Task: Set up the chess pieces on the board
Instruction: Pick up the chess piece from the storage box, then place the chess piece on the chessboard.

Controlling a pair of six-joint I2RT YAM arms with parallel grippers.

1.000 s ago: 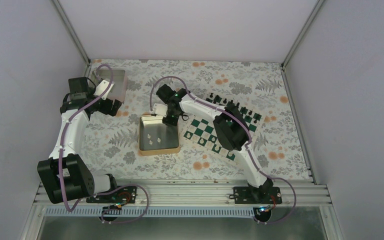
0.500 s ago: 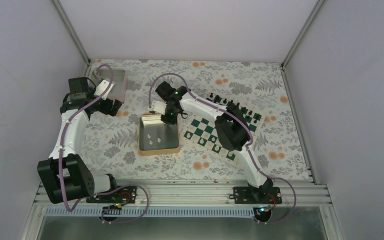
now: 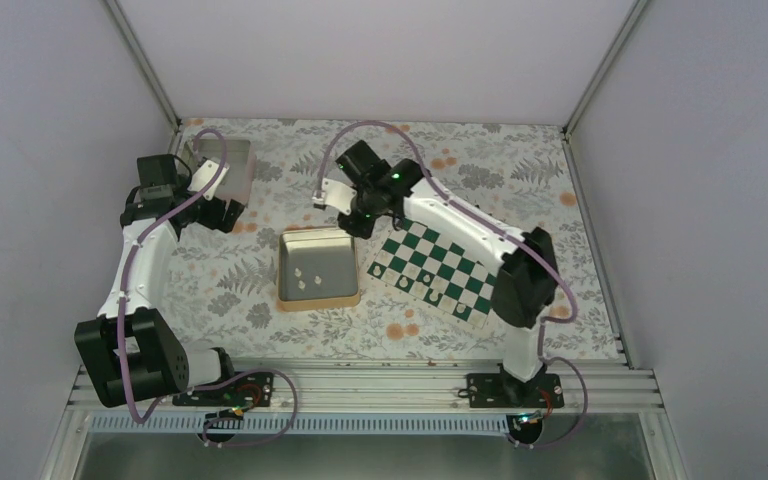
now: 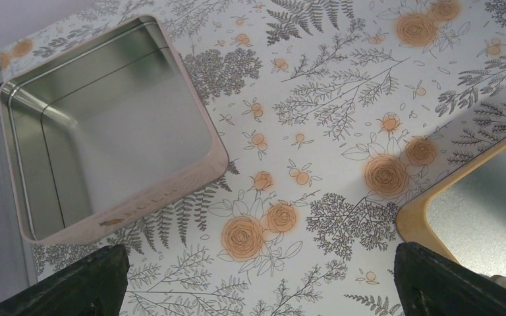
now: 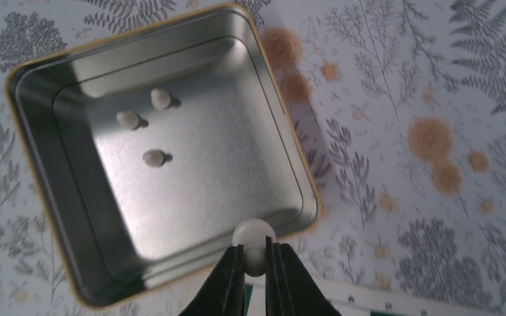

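- The right pincer (image 5: 255, 253) is closed tight on one cream chess piece (image 5: 253, 236). It holds the piece by its narrow top, with the wide round base standing out past the fingertips, and hangs over the edge of the gold-rimmed tin (image 5: 224, 171).
- The held part is very small and rounded. A quick swing of the arm could let the piece turn or slip from between the jaws, and it would then drop into the tin or roll away on the worktop (image 5: 402, 79).
- If the piece sits crooked in the grip, it will probably fall over when it is released on its square.
- Three more pieces (image 5: 153, 158) stand upright on the tin floor. They are low and smooth, so the fingertips may push them instead of catching them.
- The board (image 3: 440, 265) lies just beside the tin. Whatever pieces stand on it are too small to make out, and a low approach could knock them.
- The left pincer (image 4: 263, 289) is wide open and holds nothing. It hovers over the worktop between the pinkish tray (image 4: 125, 138) and the tin, so the arms could meet only if both reach for the tin.
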